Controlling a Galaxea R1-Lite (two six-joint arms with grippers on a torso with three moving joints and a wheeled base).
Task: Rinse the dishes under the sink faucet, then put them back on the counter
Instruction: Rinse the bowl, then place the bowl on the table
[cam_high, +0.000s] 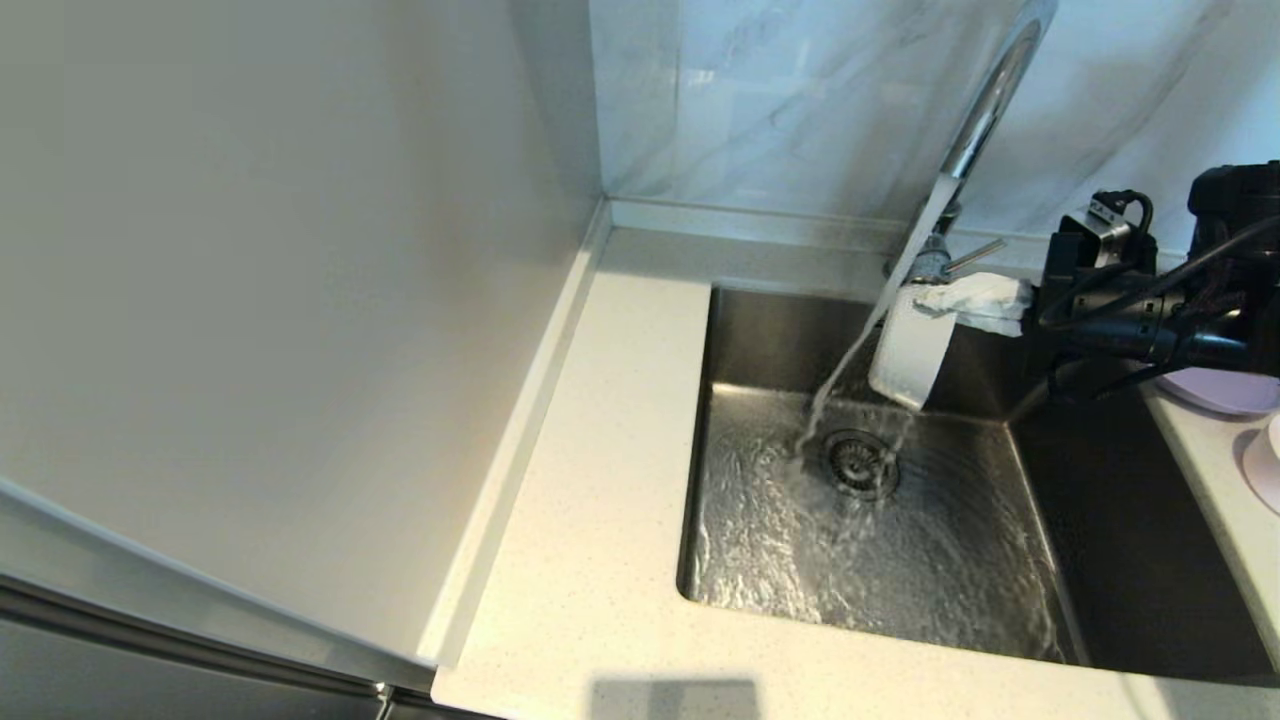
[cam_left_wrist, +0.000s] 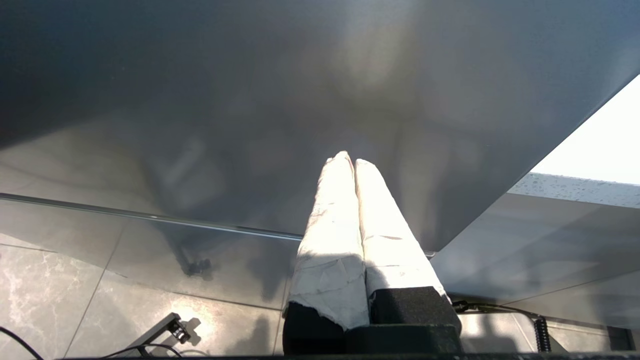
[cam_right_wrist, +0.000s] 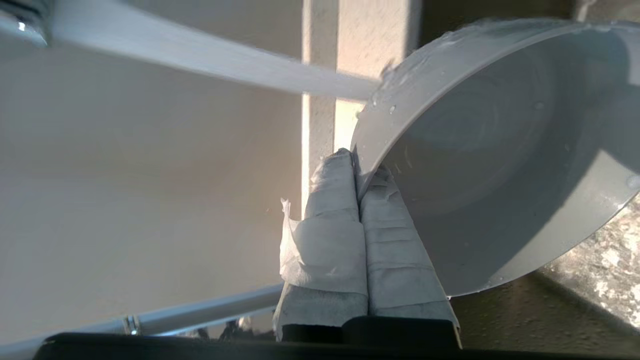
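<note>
My right gripper (cam_high: 962, 300) is shut on the rim of the pale cylindrical cup (cam_high: 910, 350), holding it tilted over the sink (cam_high: 780, 340) beside the chrome faucet (cam_high: 985, 110). Water runs from the spout, strikes the cup's rim and falls toward the drain strainer (cam_high: 860, 462). In the right wrist view the taped fingers (cam_right_wrist: 335, 200) pinch the cup (cam_right_wrist: 500, 165) wall, one inside and one outside. The lavender plate (cam_high: 1225, 392) lies on the counter (cam_high: 600, 450) at the right, partly behind the arm. My left gripper (cam_left_wrist: 350, 161) is shut and empty, low beside a grey cabinet panel, out of the head view.
The faucet lever (cam_high: 975, 255) sticks out near the base. Another pale round item (cam_high: 1265, 465) sits at the right edge, cut off. A large white panel (cam_high: 280, 300) fills the left. Marbled wall tiles (cam_high: 780, 100) stand behind.
</note>
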